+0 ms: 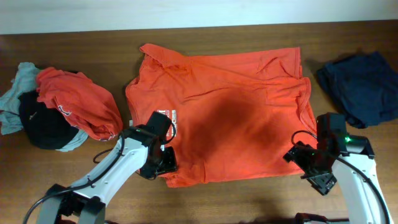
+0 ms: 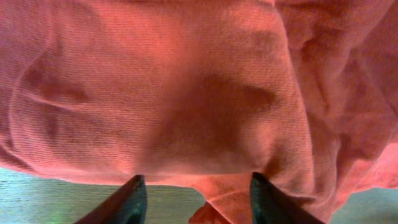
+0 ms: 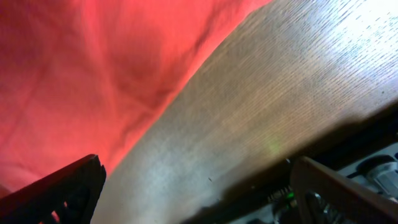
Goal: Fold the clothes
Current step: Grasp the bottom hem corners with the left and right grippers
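Far left: heap of grey-green, black and red cloth garments point(image 1: 56, 109), untouched. Centre: large orange-red short-sleeved T-shirt point(image 1: 230, 112) lies flat on the brown wooden table point(image 1: 249, 199). Left gripper point(image 2: 196, 202) is at the bottom-left hem, fingers spread with the cloth edge between them, not pinching. Right gripper point(image 3: 199, 199) is spread wide over bare wood just beside the bottom-right hem. Far right: crumpled navy garment point(image 1: 360, 87). Looks like the start of the first fold. Next: right shifts onto the cloth, then both pinch the hem.
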